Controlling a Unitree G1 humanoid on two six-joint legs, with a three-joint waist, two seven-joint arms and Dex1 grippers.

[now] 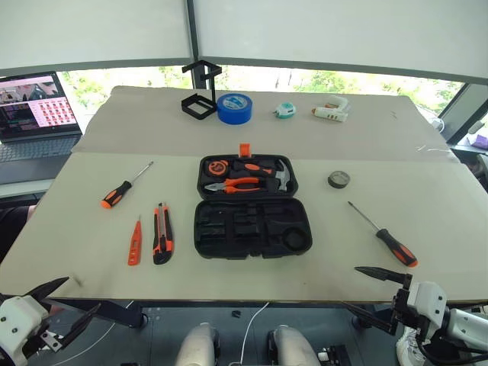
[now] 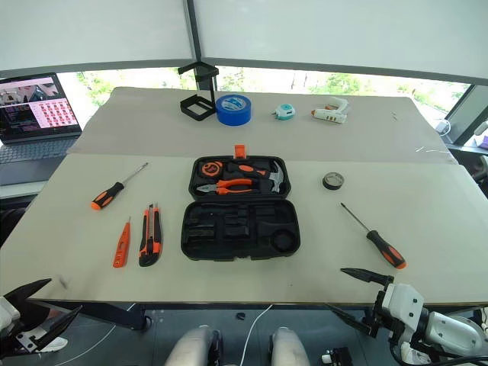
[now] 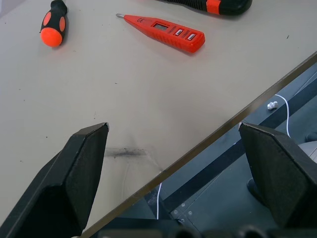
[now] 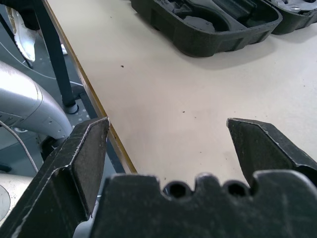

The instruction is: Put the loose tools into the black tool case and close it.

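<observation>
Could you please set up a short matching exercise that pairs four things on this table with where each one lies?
Things:
1. tester pen
2. blue tape roll
3. right-hand screwdriver
4. pliers

Places:
A. far part of the table, beside the wire-frame stand
B. inside the open tool case, in its far half
C. just left of the utility knife
D. on the table right of the case, nearest the right gripper

Pairs: 1-C, 2-A, 3-D, 4-B
</observation>
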